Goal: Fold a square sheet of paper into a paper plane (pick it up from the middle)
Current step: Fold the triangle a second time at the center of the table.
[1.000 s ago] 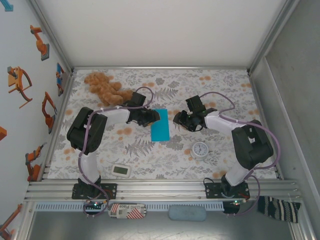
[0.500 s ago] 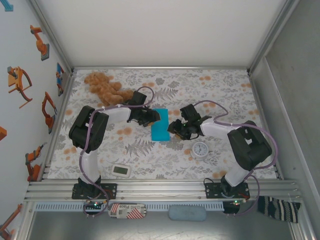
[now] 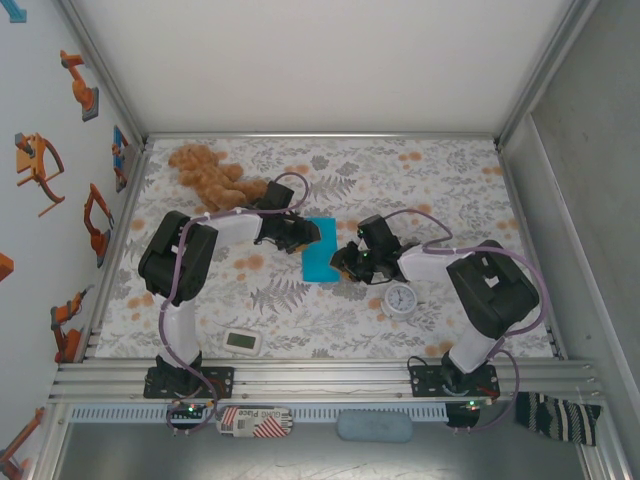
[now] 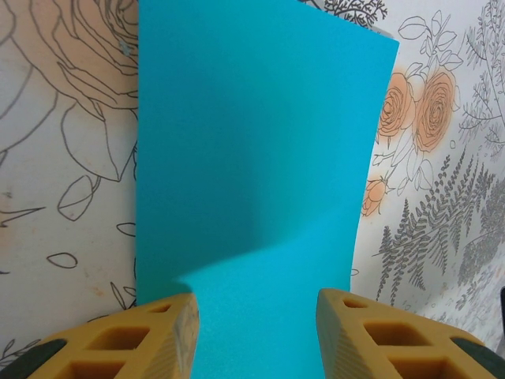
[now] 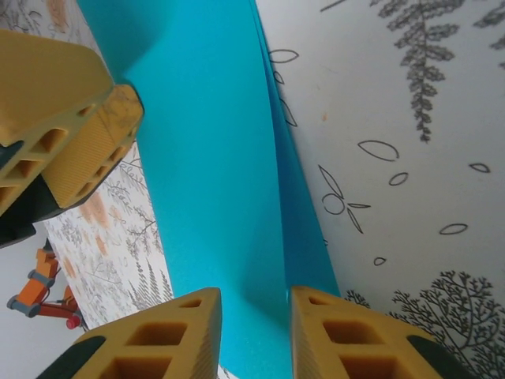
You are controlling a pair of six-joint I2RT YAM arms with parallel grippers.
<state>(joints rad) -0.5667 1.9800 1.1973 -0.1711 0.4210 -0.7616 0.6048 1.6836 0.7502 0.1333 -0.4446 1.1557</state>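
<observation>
Floral-print counter (image 3: 450,180) w/ alu frame was viewed from above. Turquoise paper sheet (image 3: 320,250) was laid near counter centre, btw. both arms. Its outline was a tall rectangle, not a square, and 2 stacked layers were seen along one long edge in right wrist view, so 1st half-fold was judged done.

Left tool (image 3: 302,234) was set at sheet's left edge w/ fingers apart; sheet's end was seen in the gap and nothing was clamped. Right tool (image 3: 346,262) was set at right edge w/ fingers also apart, gap narrower, layered edge straddled; no pinch was seen.

Teddy bear (image 3: 205,175) was left at rear left, well apart. Clock (image 3: 401,298) was sat just beside right arm. White gadget (image 3: 243,341) was left at front.

Handling, est.: sheet was judged v. light, thin, limp, easily creased and likely to slide on the print. Flat middle was judged hard to pinch; layered edge was judged the better hold, both layers taken together while opp. edge is pinned.
</observation>
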